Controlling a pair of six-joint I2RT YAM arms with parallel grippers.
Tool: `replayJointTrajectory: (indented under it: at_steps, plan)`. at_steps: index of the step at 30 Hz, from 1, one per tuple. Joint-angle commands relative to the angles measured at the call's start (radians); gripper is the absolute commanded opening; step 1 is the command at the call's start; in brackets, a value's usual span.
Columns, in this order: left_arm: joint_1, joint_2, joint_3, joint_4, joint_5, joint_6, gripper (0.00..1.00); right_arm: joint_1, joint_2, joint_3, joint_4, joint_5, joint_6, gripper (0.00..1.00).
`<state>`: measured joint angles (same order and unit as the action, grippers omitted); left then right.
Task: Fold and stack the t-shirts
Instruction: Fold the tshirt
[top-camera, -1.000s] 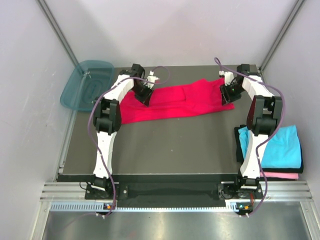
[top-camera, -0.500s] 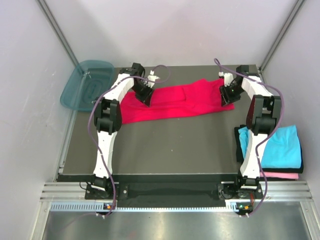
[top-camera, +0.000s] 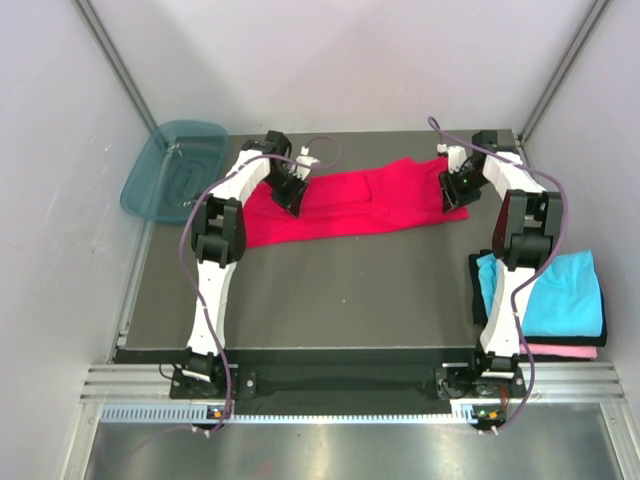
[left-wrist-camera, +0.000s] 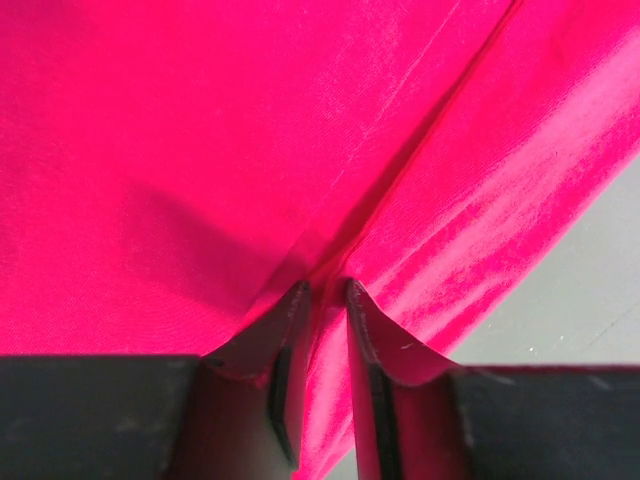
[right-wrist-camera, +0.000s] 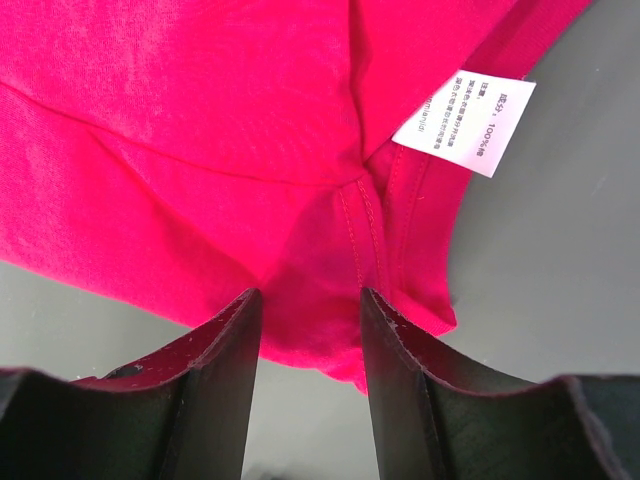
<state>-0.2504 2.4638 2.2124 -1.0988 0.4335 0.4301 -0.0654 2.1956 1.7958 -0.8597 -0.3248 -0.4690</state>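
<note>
crimson red t-shirt (top-camera: 360, 205) lying spread left to right across far half of table (top-camera: 340, 290). left gripper (left-wrist-camera: 325, 290) sitting on shirt's left part, fingers nearly together, pinching raised ridge of red cloth. right gripper (right-wrist-camera: 310, 300) sitting at shirt's right end, fingers standing apart at moderate gap, straddling stitched seam, white tag (right-wrist-camera: 463, 122) lying just beyond. cyan t-shirt (top-camera: 560, 295) lying folded at near right, resting on black t-shirt. teal tub (top-camera: 170, 180) leaning at far left, beside table edge.
</note>
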Motion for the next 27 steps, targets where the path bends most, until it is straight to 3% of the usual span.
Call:
replayJointTrajectory:
  at_steps: [1, 6, 9, 27]
  plan:
    - [0.002, -0.005, 0.041, 0.004, 0.014, -0.001, 0.24, 0.009, -0.010, 0.037, 0.011, -0.020, 0.001, 0.44]
    - [0.010, -0.016, 0.056, 0.027, 0.022, -0.007, 0.05, 0.010, -0.008, 0.039, 0.011, -0.020, 0.001, 0.44]
    - [0.011, -0.020, 0.064, 0.033, 0.022, -0.013, 0.01, 0.010, -0.007, 0.037, 0.013, -0.022, 0.003, 0.44]
    - [0.016, -0.029, 0.089, 0.111, -0.090, -0.050, 0.00, 0.015, -0.007, 0.039, 0.024, -0.020, 0.009, 0.43]
